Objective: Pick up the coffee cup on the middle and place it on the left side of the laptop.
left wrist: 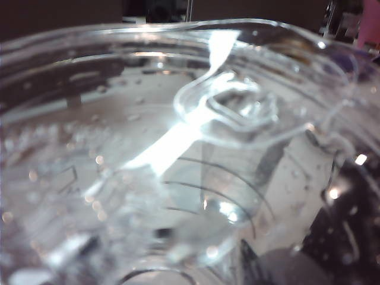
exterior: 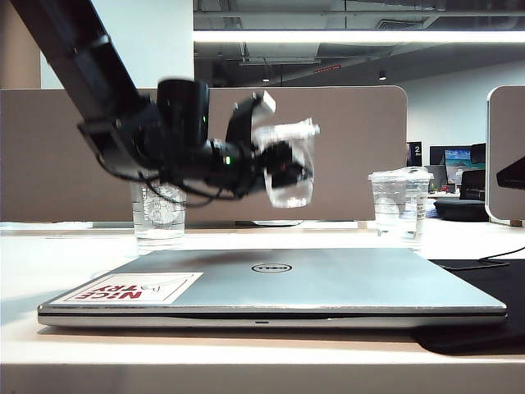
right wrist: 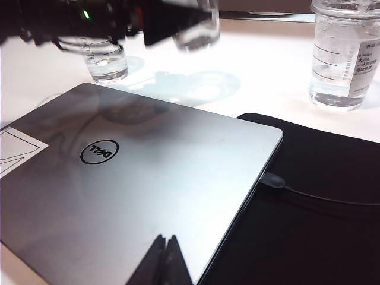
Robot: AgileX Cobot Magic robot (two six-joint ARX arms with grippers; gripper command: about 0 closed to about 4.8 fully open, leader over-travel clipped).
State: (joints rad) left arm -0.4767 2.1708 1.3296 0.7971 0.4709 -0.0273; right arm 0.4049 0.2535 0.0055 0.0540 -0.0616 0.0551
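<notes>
Left gripper (exterior: 287, 168): clamped around the coffee cup (exterior: 291, 164), which is held in the air above the table, over the far edge of the laptop (exterior: 271, 287) and near the middle of the exterior view
Coffee cup: a clear plastic cup with a flat clear lid, seen tilted in the grip and blurred; no contact with the table is seen. In the left wrist view the coffee cup (left wrist: 196, 154) fills nearly the whole picture, its lid and droplets on the plastic being visible
Left arm: reaches down from the upper left of the exterior view, dark, with cables at the wrist
Right gripper (right wrist: 165, 261): its two dark fingertips are pressed together, nothing held between them; it hangs above the near edge of the laptop lid
Laptop: closed, silver-grey, lying flat on the white table (exterior: 49, 254), with a round logo in the middle of the lid and a red-and-white sticker (exterior: 131, 289) on its left corner
Black mat (right wrist: 309, 196): lies under the right side of the laptop; a thin cable is plugged into the laptop's edge there
Left cup (exterior: 158, 215): a clear cup standing on the table behind the laptop's left end
Right cup (exterior: 399, 205): a clear lidded cup with horizontal lines and a white label, standing behind the laptop's right end
</notes>
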